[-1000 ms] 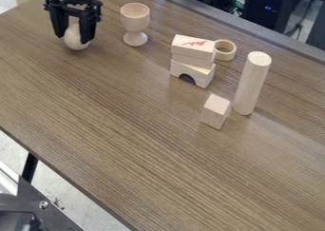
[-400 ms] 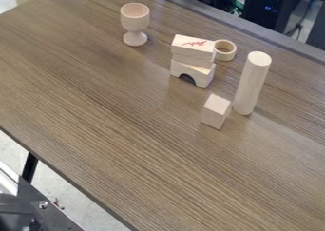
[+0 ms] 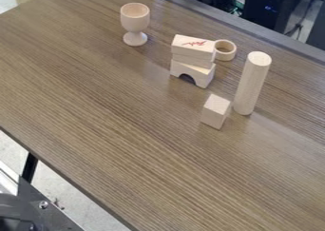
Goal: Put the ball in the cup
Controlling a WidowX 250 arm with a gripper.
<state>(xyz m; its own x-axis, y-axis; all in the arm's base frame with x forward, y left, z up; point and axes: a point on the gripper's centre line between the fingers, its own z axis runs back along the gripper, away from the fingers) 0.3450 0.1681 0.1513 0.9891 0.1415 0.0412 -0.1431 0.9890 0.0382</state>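
Ball whereabouts I cannot tell, nor can I tell whether the gripper is spread, pressed together or pinching something.

In the camera view, the goblet-shaped wooden cup [image 3: 135, 18] stands upright on its round foot near the far edge of the wood-grain table [image 3: 120, 125], toward the upper left. To its right, rectangular wooden blockwork [image 3: 192, 51] with red marks rests on an arched wooden block [image 3: 200, 77], whose dark opening faces the near side. Just behind that stack is a pale ring [image 3: 225, 50]. Farther right, a tall wooden cylinder [image 3: 251, 83] stands on end, leaning slightly in the view, with a small cuboid block [image 3: 215, 112] upright just beside it.

A black table leg [image 3: 29, 167] shows at lower left, and dark hardware with a screw [image 3: 43, 205] sits in the bottom left corner. Cables and dark equipment [image 3: 270, 14] lie beyond the table's far edge.
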